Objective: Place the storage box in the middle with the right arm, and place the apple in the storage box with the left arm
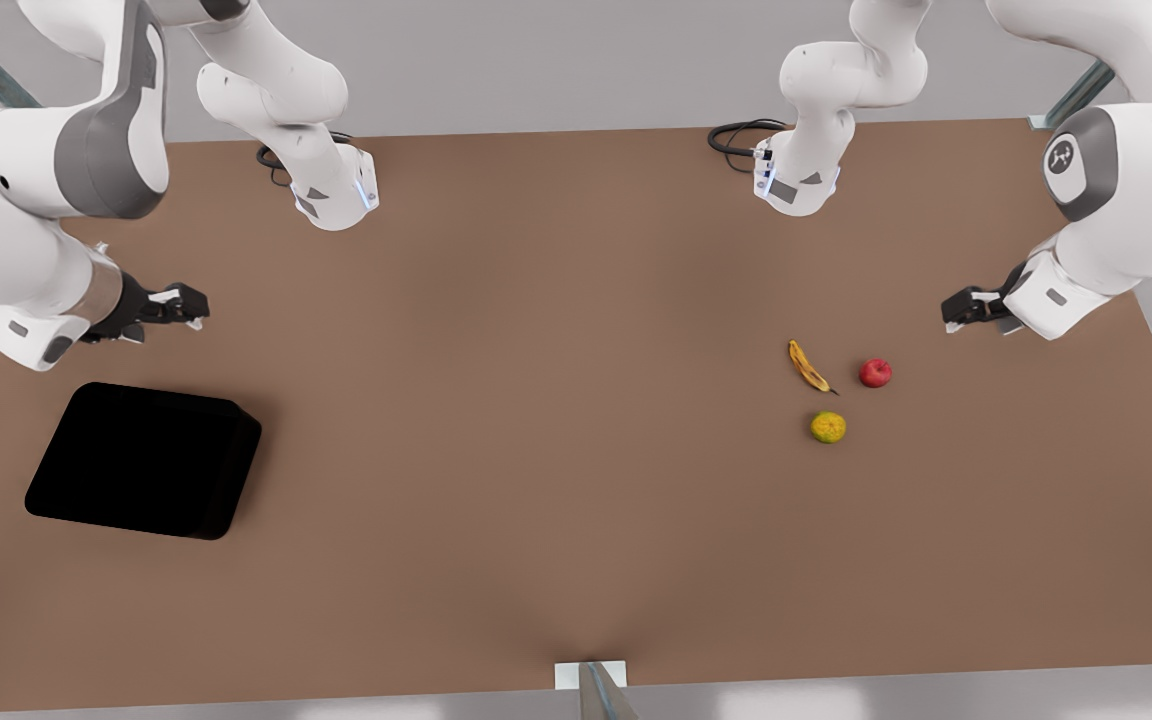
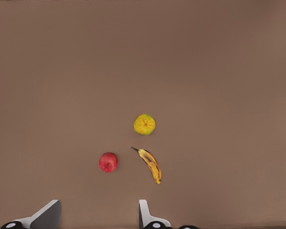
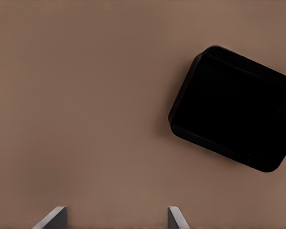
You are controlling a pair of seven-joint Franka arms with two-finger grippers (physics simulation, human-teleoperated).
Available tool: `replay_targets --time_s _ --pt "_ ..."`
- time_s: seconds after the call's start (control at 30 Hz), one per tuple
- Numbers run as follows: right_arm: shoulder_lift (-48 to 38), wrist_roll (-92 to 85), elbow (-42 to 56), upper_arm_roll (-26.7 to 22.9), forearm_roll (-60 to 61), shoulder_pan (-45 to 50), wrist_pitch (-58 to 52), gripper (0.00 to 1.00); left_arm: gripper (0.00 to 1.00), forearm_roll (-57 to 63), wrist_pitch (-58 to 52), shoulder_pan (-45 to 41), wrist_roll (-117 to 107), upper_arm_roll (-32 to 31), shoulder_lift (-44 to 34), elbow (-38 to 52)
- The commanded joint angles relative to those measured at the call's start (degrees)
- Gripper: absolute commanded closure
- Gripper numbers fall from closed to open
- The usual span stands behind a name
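Nearest the camera in the front view: storage box (image 1: pixel 144 461) flat on the brown table (image 1: pixel 536 400), low on the front view's left, well off centre, rotated a bit against the table edges, nothing visible inside its black interior. On the front view's right, a cluster of three fruits, none touching: yellow-green fruit (image 1: pixel 828 427) closest to the camera, banana (image 1: pixel 807 367) just behind it, apple (image 1: pixel 875 373) just beside the banana toward the front view's right. Farther back, right gripper (image 1: pixel 198 307) hangs above the table behind the box, on the front view's left, not touching it; right wrist view has both fingertips (image 3: pixel 52 218) spread wide with bare table between them, nothing held, storage box (image 3: pixel 234 114) off to one side ahead. Left gripper (image 1: pixel 952 312) sits on the front view's right, above the table and behind the apple, near it but apart; left wrist view shows its fingers (image 2: pixel 46 216) wide apart and empty, with apple (image 2: pixel 108 162), banana (image 2: pixel 150 164) and yellow-green fruit (image 2: pixel 144 124) on the table (image 2: pixel 205 71) ahead, the apple roughly in line with the gap. At the far table edge: two arm bases, black cable (image 1: pixel 736 135) looped by the one on the front view's right.
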Motion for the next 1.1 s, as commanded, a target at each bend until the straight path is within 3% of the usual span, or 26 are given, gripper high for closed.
replay_targets --time_s 0.0,0.07,0.13,0.2,0.27,0.3,0.37,0.47,0.63,0.77,1.0,1.07 --pt "-0.02 0.0 0.0 0.09 -0.1 0.17 0.02 0.0 0.0 -0.01 0.0 1.99 -0.04 0.02 0.0 0.1" --pt "0.68 -0.09 -0.26 0.09 -0.18 -0.62 1.86 0.0 0.0 -0.18 -0.7 1.99 -0.13 0.11 0.44 0.63" --pt "7.54 -0.52 0.26 -0.26 -4.31 -5.18 7.57 0.0 0.0 -2.02 -8.96 1.99 -15.31 1.51 2.98 4.24" --pt "12.19 -2.8 0.18 -1.4 -7.03 -11.95 13.71 0.0 0.0 -12.72 -12.91 2.07 -29.3 7.56 6.05 3.19" --pt "16.33 -14.41 -0.35 -10.53 -5.9 -12.75 23.91 0.0 0.0 -25.22 -12.57 2.16 -44.15 12.67 12.47 2.31" --pt "16.42 -15.47 -1.4 -12.29 -5.9 -12.66 25.85 0.0 0.0 -28.2 -11.44 2.16 -47.48 13.2 14.23 0.56" --pt "18.79 -15.12 -4.39 -13.97 -3.53 -12.75 29.28 0.0 0.0 -42.36 1.23 2.25 -53.47 15.05 17.39 -9.21" --pt "20.64 -15.29 -14.32 -15.29 -1.42 -13.54 45.36 0.0 0.0 -59.69 10.2 2.25 -51.63 14.96 19.6 -19.76" --pt "26.88 -29.18 -14.59 -23.38 11.94 -13.89 49.94 0.0 0.0 -68.12 9.93 5.15 -33.35 17.16 18.72 -33.91" --pt "31.36 -34.54 -13.53 -26.98 17.74 -14.42 51.51 0.0 0.0 -72.78 10.28 7.7 -27.99 18.3 26.45 -31.18" --pt "35.14 -35.86 -13.53 -26.98 19.41 -14.42 53.01 0.0 0.0 -76.65 11.6 7.96 -25.79 17.6 30.76 -31.27" --pt "35.14 -38.14 -13.62 -26.98 19.41 -14.33 52.23 0.33 0.0 -77.0 11.69 7.96 -25.7 17.6 31.37 -31.36"
